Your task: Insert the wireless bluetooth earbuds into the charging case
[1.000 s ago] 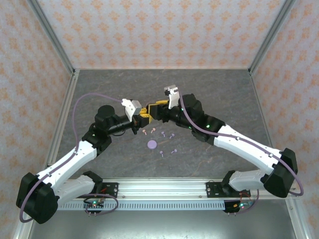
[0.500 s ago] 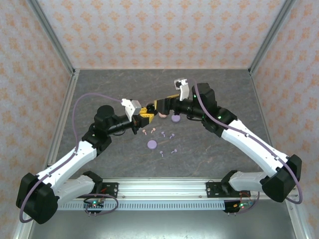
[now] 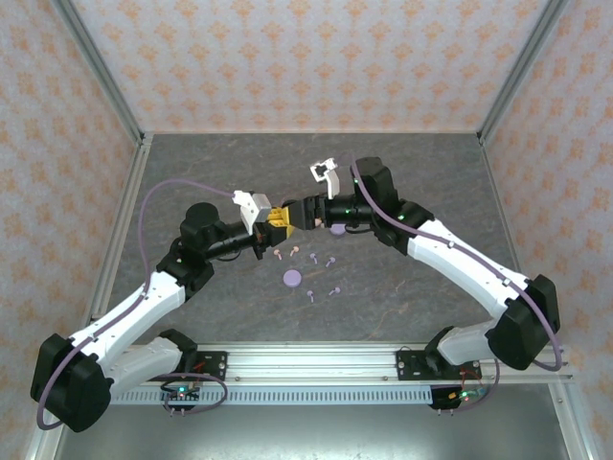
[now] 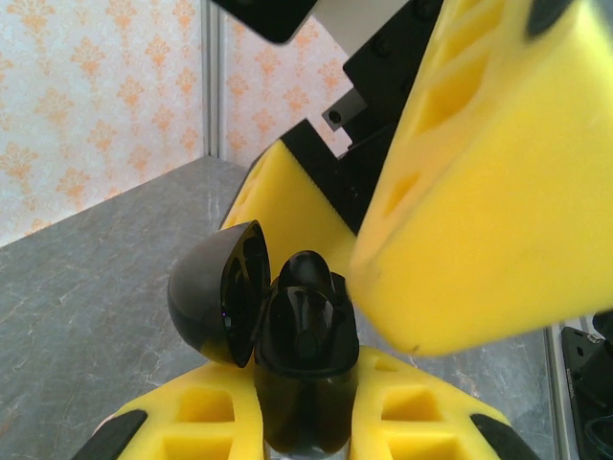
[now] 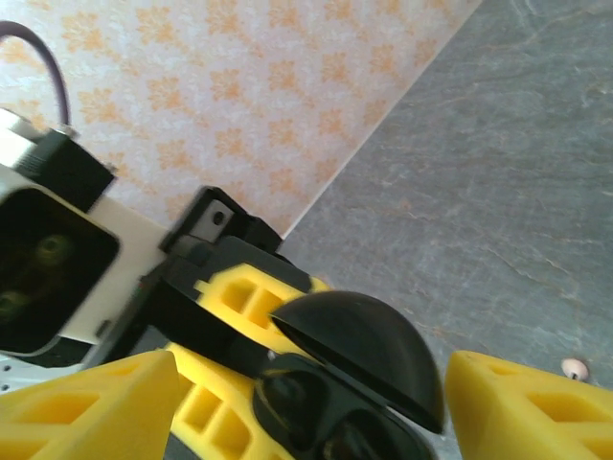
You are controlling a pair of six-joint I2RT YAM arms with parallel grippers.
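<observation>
My left gripper point(image 3: 277, 219) is shut on a black charging case point(image 4: 305, 356), held upright above the table with its lid point(image 4: 216, 299) swung open. A dark rounded shape sits in the case's mouth; I cannot tell whether it is an earbud. My right gripper point(image 3: 305, 213) faces it, open, with a yellow finger point(image 5: 91, 412) on each side of the case point(image 5: 359, 359) and gaps showing. Two pink earbuds point(image 3: 278, 254) and several lavender earbuds point(image 3: 313, 259) lie on the table just in front of the grippers. One pink earbud point(image 5: 575, 368) shows in the right wrist view.
A lavender disc case point(image 3: 292, 278) lies among the earbuds, and another point(image 3: 336, 229) lies under the right forearm. The grey stone-look table point(image 3: 421, 172) is walled by patterned panels. Both arms meet mid-table.
The right gripper pulled back to the right, widened its jaws, then came back to the black case. The left arm held still with the case.
</observation>
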